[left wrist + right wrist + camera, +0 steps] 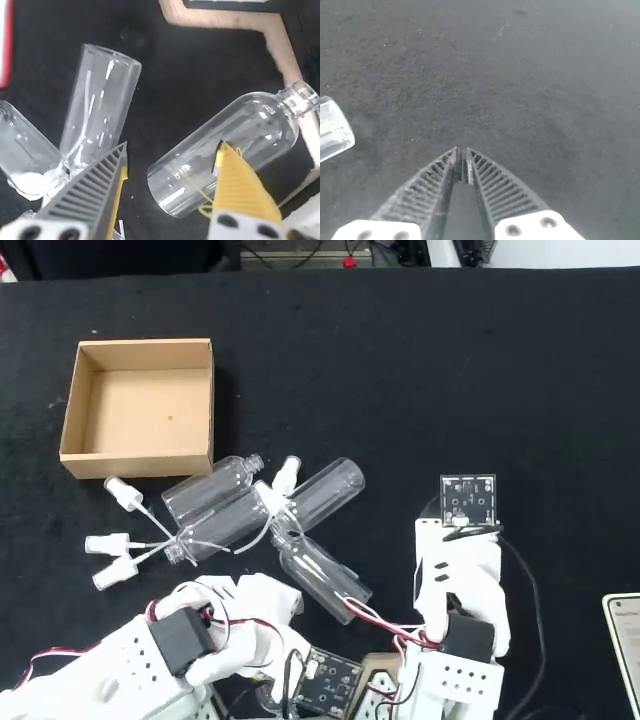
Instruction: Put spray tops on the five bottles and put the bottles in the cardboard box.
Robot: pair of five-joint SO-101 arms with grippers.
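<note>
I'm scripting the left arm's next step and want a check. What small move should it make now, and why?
Probably lower the open left gripper and close it on the clear bottle lying just ahead of it. That bottle's neck is bare, spray tops lie loose, and no bottle is in the cardboard box yet, so picking it up for capping seems sensible.

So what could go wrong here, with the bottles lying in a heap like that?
1. The bottles lie on their sides, touching. The open left claw hangs over an uncapped bottle, and a nudge might roll it or shove its neighbours.
2. The loose spray tops have thin tubes running in among the bottles, which could snag.
</note>
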